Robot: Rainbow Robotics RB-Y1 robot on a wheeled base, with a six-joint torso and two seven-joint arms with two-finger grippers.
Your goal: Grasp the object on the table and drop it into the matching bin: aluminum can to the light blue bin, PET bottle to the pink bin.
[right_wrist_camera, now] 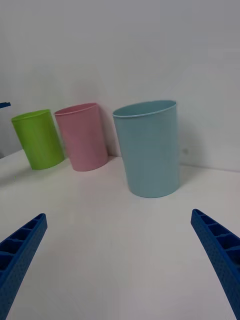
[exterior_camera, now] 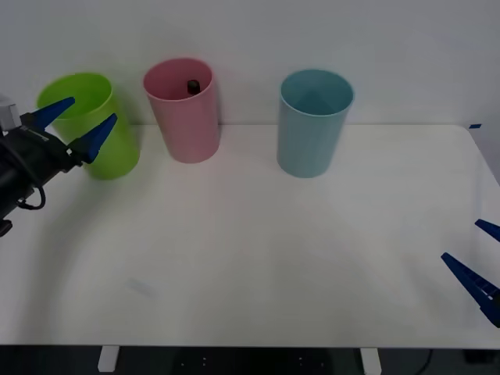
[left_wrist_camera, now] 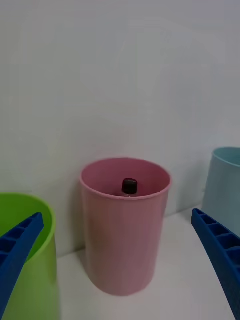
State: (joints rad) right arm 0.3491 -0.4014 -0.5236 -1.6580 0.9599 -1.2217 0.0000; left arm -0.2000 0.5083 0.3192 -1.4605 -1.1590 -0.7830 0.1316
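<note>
Black cap of the bottle (exterior_camera: 193, 86) shows inside the pink bin (exterior_camera: 185, 117), so the drop looks done. Left gripper (exterior_camera: 76, 125), fingers spread and empty, hangs at nine o'clock before the green bin (exterior_camera: 94, 148). Right gripper (exterior_camera: 476, 262), also spread, waits at four o'clock; blue bin (exterior_camera: 312, 129) stands at one o'clock on the table (exterior_camera: 258, 266).

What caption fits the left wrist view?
Open left claw faces the pink bin, PET bottle cap inside.

Open table (exterior_camera: 258, 258) before three bins (exterior_camera: 315, 123) along the wall.
</note>
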